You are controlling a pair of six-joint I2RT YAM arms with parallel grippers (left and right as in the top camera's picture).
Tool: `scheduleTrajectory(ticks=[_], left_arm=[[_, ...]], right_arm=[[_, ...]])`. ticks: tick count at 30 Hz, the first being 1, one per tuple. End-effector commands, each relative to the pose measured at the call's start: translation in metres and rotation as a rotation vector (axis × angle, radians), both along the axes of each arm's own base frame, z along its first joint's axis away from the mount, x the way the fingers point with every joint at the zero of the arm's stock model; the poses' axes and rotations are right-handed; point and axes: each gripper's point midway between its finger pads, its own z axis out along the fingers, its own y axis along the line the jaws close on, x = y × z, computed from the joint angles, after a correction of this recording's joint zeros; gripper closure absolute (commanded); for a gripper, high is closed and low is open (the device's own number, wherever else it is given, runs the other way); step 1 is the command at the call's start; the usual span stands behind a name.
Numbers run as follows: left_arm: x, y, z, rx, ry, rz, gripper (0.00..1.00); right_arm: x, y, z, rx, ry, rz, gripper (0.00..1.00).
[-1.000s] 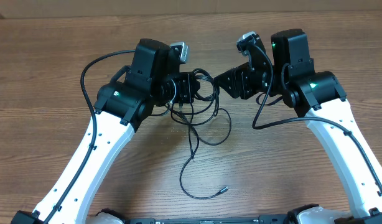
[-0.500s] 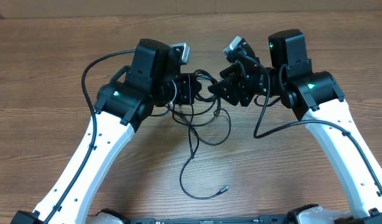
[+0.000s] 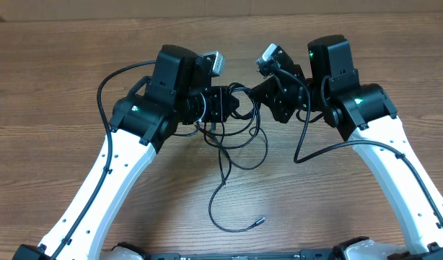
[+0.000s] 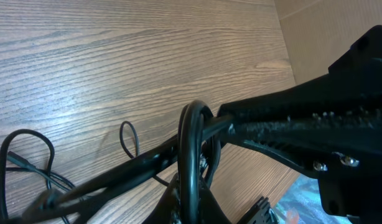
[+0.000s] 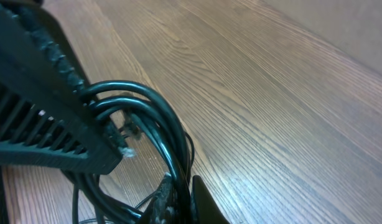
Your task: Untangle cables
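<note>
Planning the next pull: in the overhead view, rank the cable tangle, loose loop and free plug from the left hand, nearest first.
1. cable tangle, held in the left hand.
2. loose loop, lower, slightly right.
3. free plug, lowest in view.

Light: bright, even, from above | Shadows: I see only soft ones on the bench | Glare: pale sheen, wrist views | Focus: overhead sharp; near fingers, cables blurred

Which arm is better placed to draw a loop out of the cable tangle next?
Right, probably: loops of the cables lie against the right fingers, with table beyond to pull toward, while the left fingers hold the tangle steady.
</note>
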Motion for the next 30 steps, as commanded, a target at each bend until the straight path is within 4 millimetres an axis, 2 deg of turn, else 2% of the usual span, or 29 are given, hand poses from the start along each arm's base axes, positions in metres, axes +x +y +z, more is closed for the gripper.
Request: scheduleTrajectory(ticks=[1,12,22,26,30], left_arm=[[-0.006,-0.005,0.017,-0.056,-0.003,-0.016,0.96],[-0.017,-0.018,0.029,-0.120,-0.036,-0.131,0.96],[-0.024,-0.024,0.036,-0.118,-0.158,-0.270,0.96],[-0.027,-0.026,0.038,-0.114,-0.214,-0.329,0.96],[-0.028,-0.026,0.040,-0.101,-0.251,-0.351,0.96]], right_arm=[[0.015,-0.016,-0.002,-0.040,0.014,-0.146,0.96],[0.033,-0.045,-0.012,-0.101,0.050,-0.386,0.96],[0.025,-0.050,-0.039,-0.137,0.179,-0.420,0.96],[0.028,-0.067,-0.045,-0.125,0.238,-0.497,0.96],[0.034,-0.096,-0.048,-0.084,0.305,-0.629,0.96]])
